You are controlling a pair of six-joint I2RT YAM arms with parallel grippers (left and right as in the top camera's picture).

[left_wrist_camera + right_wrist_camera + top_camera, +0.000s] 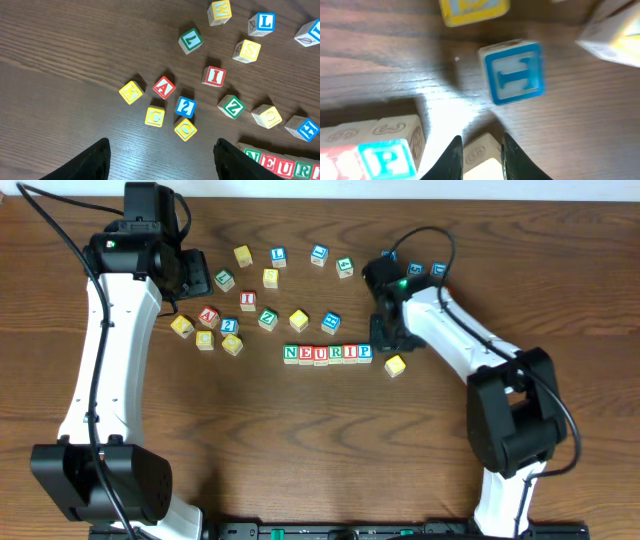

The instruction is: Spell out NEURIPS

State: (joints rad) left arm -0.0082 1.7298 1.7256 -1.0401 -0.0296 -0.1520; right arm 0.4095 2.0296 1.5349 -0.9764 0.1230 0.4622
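A row of blocks reading NEURIP (327, 353) lies mid-table; its P end (382, 155) shows in the right wrist view and its N end (260, 157) in the left wrist view. My right gripper (390, 352) (481, 142) is nearly shut and empty, near a yellow-faced block (395, 365) (482, 162) just right of the P; its letter is hidden. A yellow S block (270, 277) (246, 50) sits loose at the back. My left gripper (185, 275) (162, 155) is open and empty, high above the left cluster.
Loose blocks lie behind the row: a blue-faced one (331, 322) (514, 72), a yellow one (299, 319), green Z (231, 106), red I (214, 76), red A (164, 87), blue 2 (185, 106), yellow K (131, 92). More sit near the right arm (415, 270).
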